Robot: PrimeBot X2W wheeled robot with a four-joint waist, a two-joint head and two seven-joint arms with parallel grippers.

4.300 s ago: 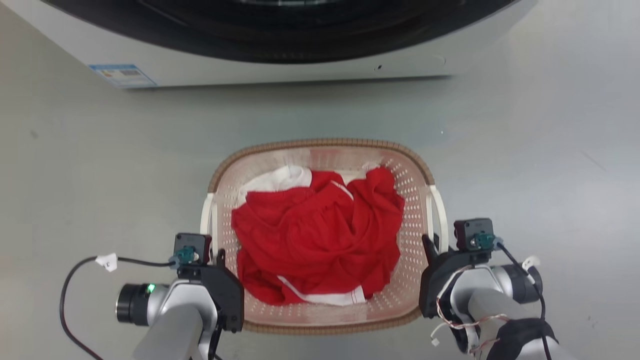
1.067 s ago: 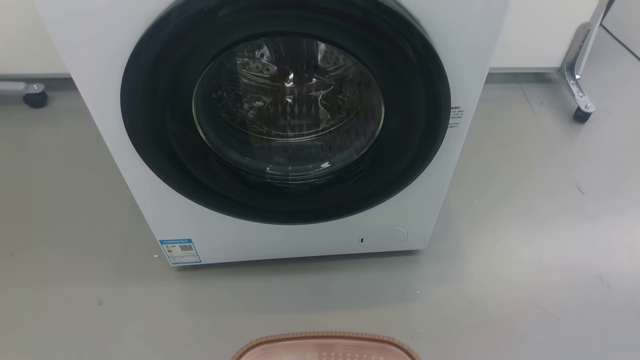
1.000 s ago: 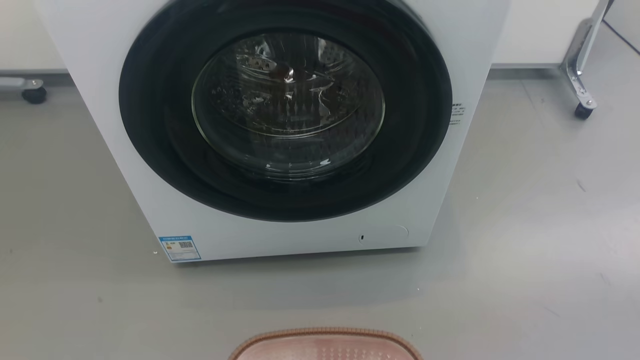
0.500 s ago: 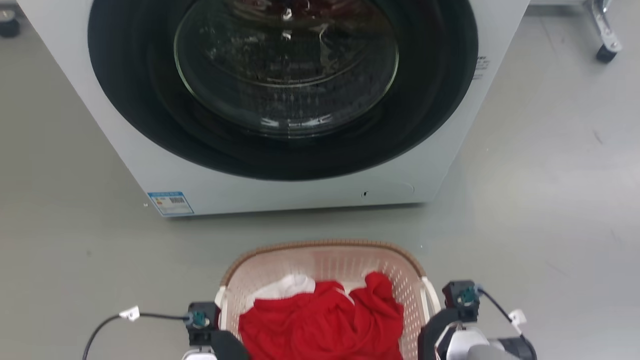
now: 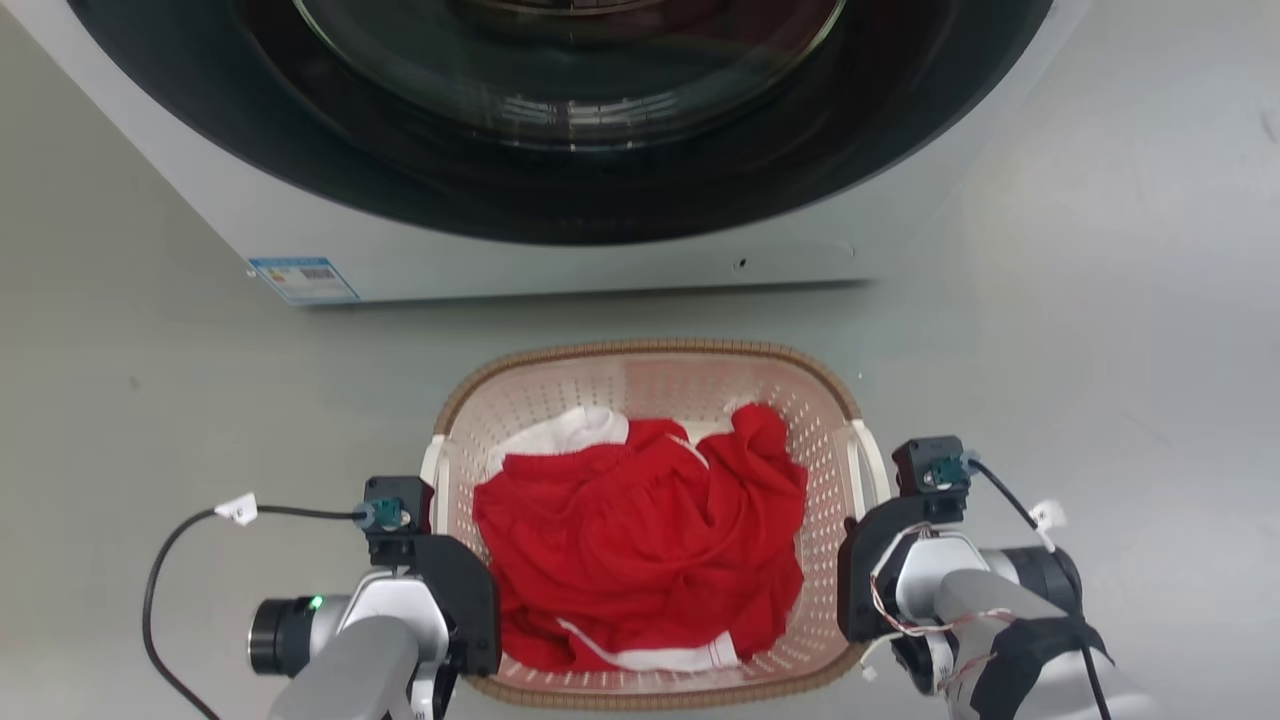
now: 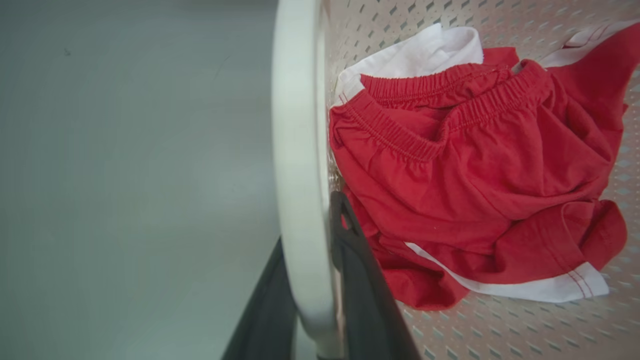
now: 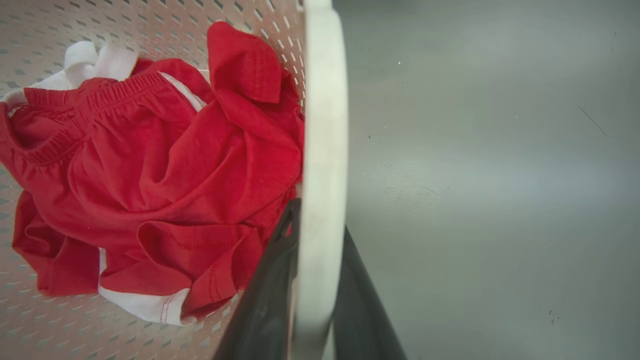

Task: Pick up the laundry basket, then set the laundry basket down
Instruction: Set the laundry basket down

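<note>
The laundry basket [image 5: 650, 352], pale pink and perforated with a brown woven-look rim, sits low in the head view on the grey floor side of the washer. It holds red clothes [image 5: 640, 530] with white trim. My left gripper [image 5: 437, 510] is shut on the basket's white left handle [image 6: 297, 150], one dark finger [image 6: 357, 270] inside the handle and one outside. My right gripper [image 5: 862, 500] is shut on the white right handle [image 7: 322, 125], its fingers [image 7: 272, 285] clamping it from both sides. Whether the basket's base touches the floor cannot be told.
A white front-loading washer [image 5: 600, 265] with a dark round door [image 5: 560, 120] stands just beyond the basket's far rim. Grey floor [image 5: 1100, 330] spreads to the left and right of the basket.
The head camera swung up to the washer and back down. The basket may now hang a little higher than 4.3 s ago. Both grippers keep their hold on the handles.
</note>
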